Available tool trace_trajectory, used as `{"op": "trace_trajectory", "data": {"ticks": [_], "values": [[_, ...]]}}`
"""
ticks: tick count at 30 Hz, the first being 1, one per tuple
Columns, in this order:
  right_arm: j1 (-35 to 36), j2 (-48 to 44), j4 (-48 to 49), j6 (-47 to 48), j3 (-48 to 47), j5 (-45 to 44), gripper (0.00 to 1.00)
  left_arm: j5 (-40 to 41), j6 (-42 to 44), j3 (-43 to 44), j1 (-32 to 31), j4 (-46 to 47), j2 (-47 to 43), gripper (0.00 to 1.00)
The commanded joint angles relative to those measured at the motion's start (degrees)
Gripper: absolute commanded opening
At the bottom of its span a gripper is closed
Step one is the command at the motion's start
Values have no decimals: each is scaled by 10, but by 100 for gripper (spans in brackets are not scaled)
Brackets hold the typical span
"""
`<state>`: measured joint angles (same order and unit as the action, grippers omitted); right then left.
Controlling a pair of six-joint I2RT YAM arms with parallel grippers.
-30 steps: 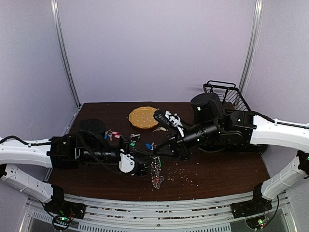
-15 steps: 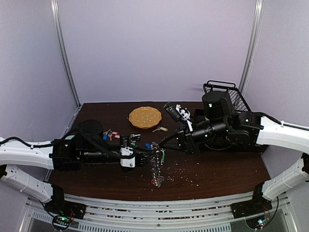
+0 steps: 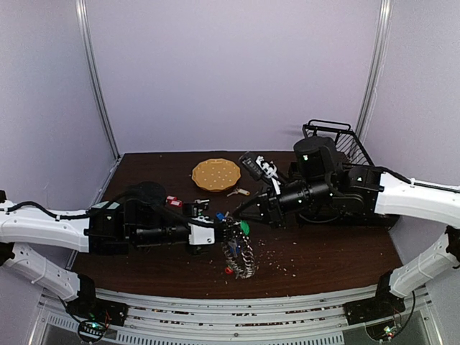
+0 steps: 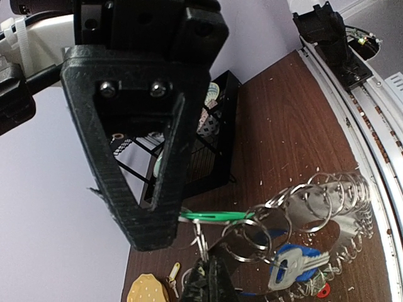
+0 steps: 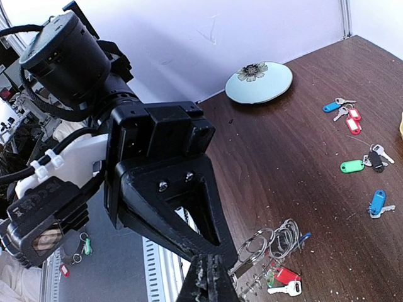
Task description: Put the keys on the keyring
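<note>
The keyring point(image 3: 242, 257) hangs near the front of the table point(image 3: 323, 251), between the two arms, with its fringe of small loops drooping toward the wood. A blue key point(image 4: 293, 264) sits in among those loops, and a red key point(image 5: 286, 277) lies loose on the table just under them. A green tag point(image 3: 244, 228) shows at the top of the bunch.

The left gripper point(image 3: 226, 231) has the keyring by its upper edge, jaws clenched on the wire. The right gripper point(image 3: 236, 214) comes in from the other side with its tip hard against the same spot. It is pinched tight too, but its own fingers hide the contact. I can't tell whether it has a key, a loop or nothing.

The rest of the keys point(image 5: 352, 165) lie loose on the wood farther back, well apart from the keyring.

From here this looks like the threading itself, done right at the top of the ring. To do it well, the left arm should hold dead steady, because the hanging weight will swing at any twitch. The right should work close to the left's pinch, where the wire moves least. It should slide the key's hole along the wire rather than tug it. A tug could drag the bunch out of the left's grip. Neither side should let go until the key hangs on the wire by itself.
</note>
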<state>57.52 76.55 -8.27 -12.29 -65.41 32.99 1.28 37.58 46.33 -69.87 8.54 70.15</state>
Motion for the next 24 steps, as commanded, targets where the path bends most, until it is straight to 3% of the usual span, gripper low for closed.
{"op": "trace_trajectory", "data": {"ticks": [1,8,18,24], "values": [[9,12,15,-11,-16,-5,0,37,-16,4,0,53,3,0],[15,24,35,-35,-15,-33,0,70,-42,4,0,86,14,0],[12,21,50,-62,-18,-182,0,87,-109,-5,0,154,30,0],[11,21,80,-60,-5,-152,0,116,-133,-8,0,188,37,0]]}}
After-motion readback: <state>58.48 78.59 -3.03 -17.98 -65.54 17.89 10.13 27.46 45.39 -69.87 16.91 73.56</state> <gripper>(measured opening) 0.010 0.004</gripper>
